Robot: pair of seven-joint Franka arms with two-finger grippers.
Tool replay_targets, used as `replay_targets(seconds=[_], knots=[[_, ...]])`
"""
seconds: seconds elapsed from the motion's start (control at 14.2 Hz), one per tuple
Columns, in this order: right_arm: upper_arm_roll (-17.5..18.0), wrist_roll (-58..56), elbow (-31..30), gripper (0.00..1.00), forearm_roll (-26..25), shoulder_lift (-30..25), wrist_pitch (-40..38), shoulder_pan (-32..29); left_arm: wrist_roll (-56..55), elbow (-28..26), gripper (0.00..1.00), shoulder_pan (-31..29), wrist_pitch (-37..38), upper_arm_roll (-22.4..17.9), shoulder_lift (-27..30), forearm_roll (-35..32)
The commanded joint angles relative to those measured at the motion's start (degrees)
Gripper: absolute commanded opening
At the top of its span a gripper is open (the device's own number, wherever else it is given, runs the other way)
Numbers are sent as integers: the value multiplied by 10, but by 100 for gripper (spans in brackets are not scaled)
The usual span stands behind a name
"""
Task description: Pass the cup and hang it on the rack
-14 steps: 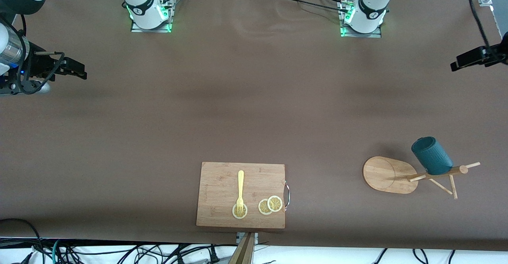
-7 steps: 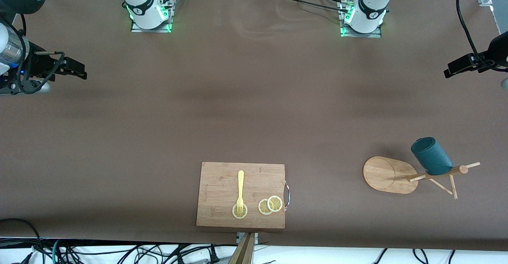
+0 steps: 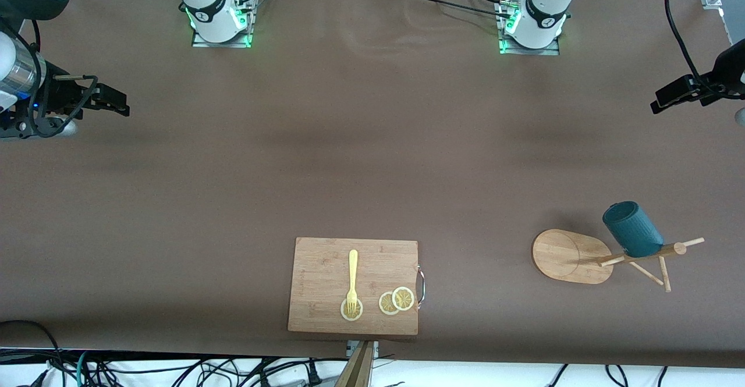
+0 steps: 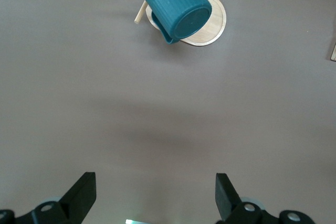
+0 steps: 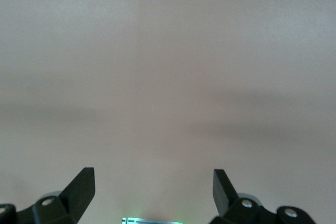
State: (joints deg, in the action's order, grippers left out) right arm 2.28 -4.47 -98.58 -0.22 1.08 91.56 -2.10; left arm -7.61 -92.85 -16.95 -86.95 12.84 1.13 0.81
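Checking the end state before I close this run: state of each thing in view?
cup: hung tilted on a rack peg, not held
rack: upright on its oval base, toward the left arm's end of the table
left gripper: open, empty, over bare table
right gripper: open, empty, over bare table
cutting board: flat on the table
fork: lying on the board, tines on a lemon slice
lemon slices: on the board, two overlapping

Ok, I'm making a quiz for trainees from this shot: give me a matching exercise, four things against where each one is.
Things:
1. cup
2. fork
3. left gripper
4. board

Places:
A. on the board, tines on a lemon slice
B. hanging on the rack
C. nearest the front camera, mid-table
D. open over bare table

Pairs: 1-B, 2-A, 3-D, 4-C
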Motion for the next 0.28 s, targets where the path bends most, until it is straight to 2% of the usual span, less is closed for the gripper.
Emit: replay_targets(seconds=[0.0, 0.21], knots=[[2, 2, 9, 99, -8, 0, -9, 2, -8, -12, 100, -3, -9, 3, 14, -3], [2, 2, 9, 99, -7, 0, -9, 2, -8, -11, 100, -5, -10, -2, 15, 13]])
